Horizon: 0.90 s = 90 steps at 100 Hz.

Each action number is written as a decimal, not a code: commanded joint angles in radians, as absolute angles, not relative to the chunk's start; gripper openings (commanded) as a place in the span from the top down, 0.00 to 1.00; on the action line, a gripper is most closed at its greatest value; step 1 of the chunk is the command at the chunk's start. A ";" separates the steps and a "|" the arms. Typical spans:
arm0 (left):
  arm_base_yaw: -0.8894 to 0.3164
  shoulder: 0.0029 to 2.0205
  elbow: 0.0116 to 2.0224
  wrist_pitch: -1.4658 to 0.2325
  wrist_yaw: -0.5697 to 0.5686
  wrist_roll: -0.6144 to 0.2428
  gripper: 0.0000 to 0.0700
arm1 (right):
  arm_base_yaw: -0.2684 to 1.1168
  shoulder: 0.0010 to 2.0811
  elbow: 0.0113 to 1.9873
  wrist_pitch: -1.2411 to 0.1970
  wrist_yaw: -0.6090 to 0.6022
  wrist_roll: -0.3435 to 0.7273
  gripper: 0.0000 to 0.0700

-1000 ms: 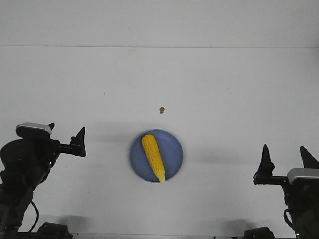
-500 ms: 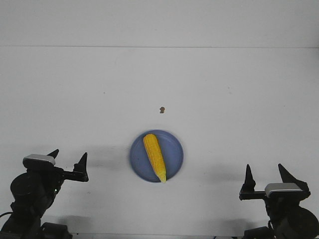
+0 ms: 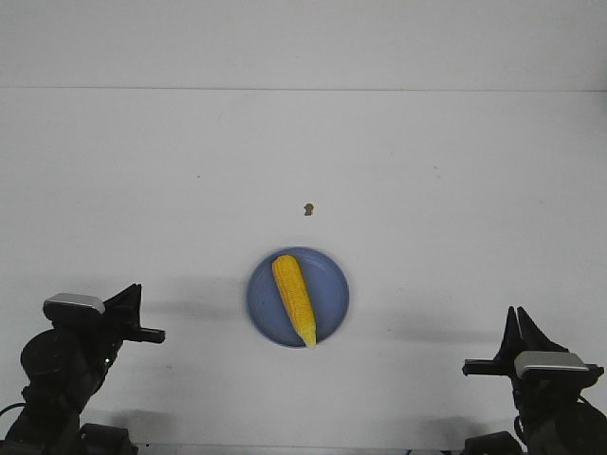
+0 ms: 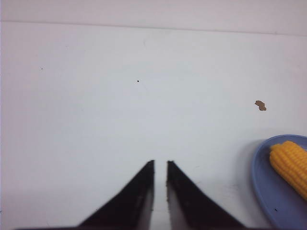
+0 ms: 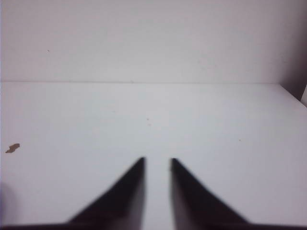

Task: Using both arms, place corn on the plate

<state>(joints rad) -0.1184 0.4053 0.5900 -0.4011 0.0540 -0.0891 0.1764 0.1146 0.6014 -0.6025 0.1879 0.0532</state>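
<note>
The yellow corn [image 3: 293,299] lies on the blue plate [image 3: 336,284] at the table's front middle, its pointed end toward the front edge. Its thick end [image 4: 290,161] and part of the plate [image 4: 263,184] show in the left wrist view. My left gripper [image 3: 131,294] is at the front left, apart from the plate, empty, its fingers nearly together [image 4: 160,163]. My right gripper [image 3: 520,320] is at the front right, well clear of the plate, empty, with only a narrow gap [image 5: 157,160]. Only a sliver of the plate shows at the left edge of the right wrist view.
A tiny brown speck [image 3: 308,209] lies on the white table behind the plate; it also shows in the left wrist view [image 4: 260,105] and the right wrist view [image 5: 13,148]. The table's back edge meets a white wall.
Both grippers have closed from wide open. Both arms have drawn back and down toward the front corners. The corn and plate have not moved.
</note>
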 commanded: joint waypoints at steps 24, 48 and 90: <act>-0.119 0.403 0.597 -0.388 0.052 -0.099 0.98 | 0.177 0.113 0.611 -0.583 0.192 0.048 0.99; -0.119 0.390 0.597 -0.387 0.052 -0.099 0.98 | 0.177 0.113 0.611 -0.583 0.192 0.048 0.99; -0.119 0.369 0.597 -0.385 0.049 -0.087 0.98 | 0.177 0.113 0.611 -0.583 0.192 0.048 0.99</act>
